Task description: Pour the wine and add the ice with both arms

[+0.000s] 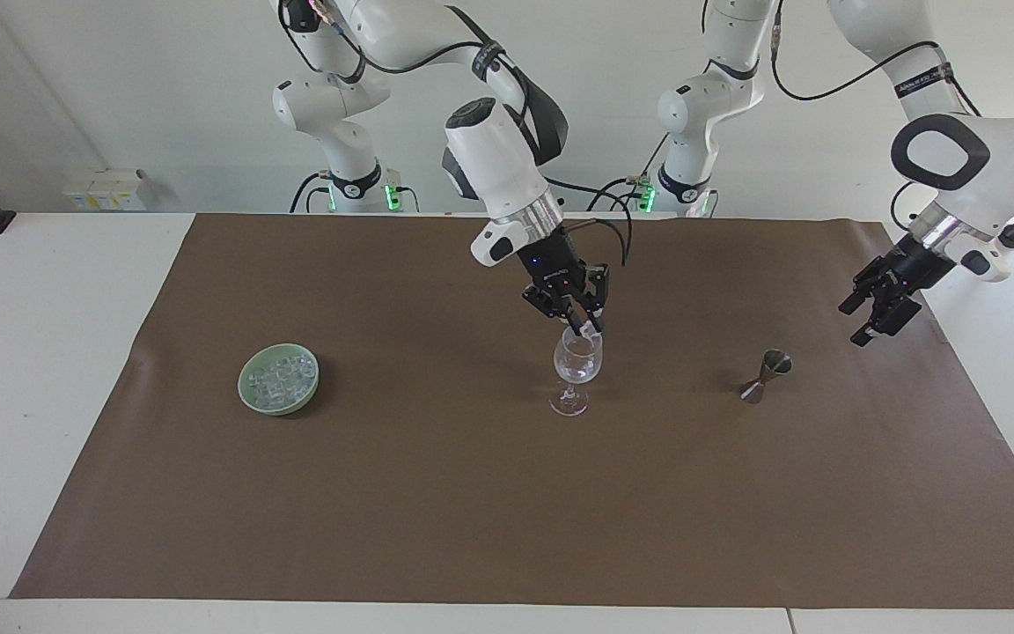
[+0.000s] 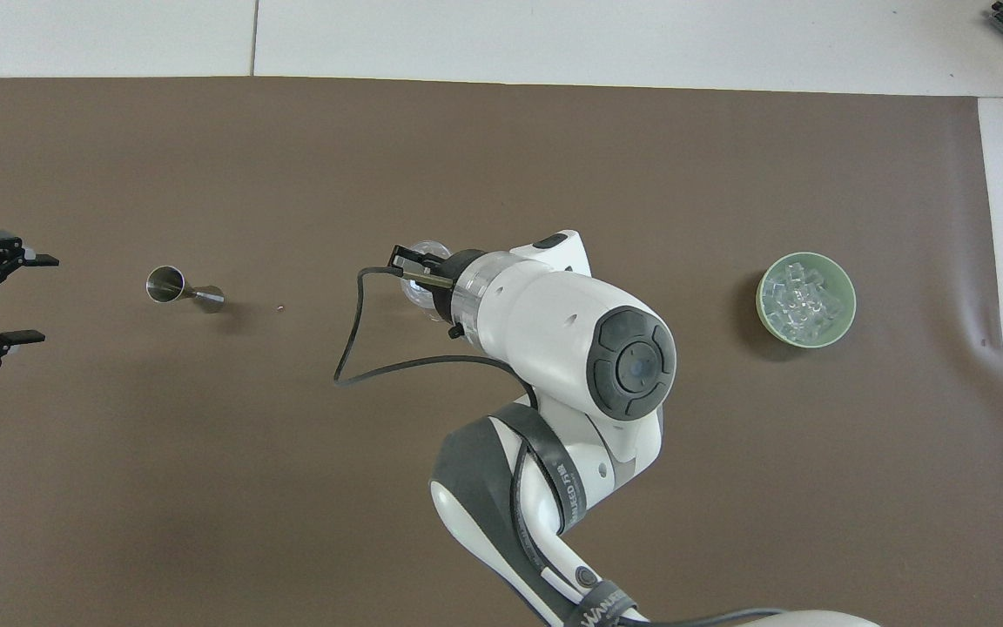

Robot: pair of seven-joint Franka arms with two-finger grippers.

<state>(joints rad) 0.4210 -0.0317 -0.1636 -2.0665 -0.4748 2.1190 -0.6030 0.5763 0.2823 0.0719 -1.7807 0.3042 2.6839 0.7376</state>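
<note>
Pinching one ice cube (image 1: 592,328), my right gripper (image 1: 589,326) hangs at the wine glass (image 1: 576,368) rim, frame centre; released off-centre, it could clip the rim, bounce out or tip the glass.

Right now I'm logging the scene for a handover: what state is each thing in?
Right end effector: shut on an ice cube, at the wine glass rim.
Left end effector: open, empty, raised past the jigger.
Wine glass: upright.
Jigger: upright, untouched.
Green bowl: holds the ice.
</note>
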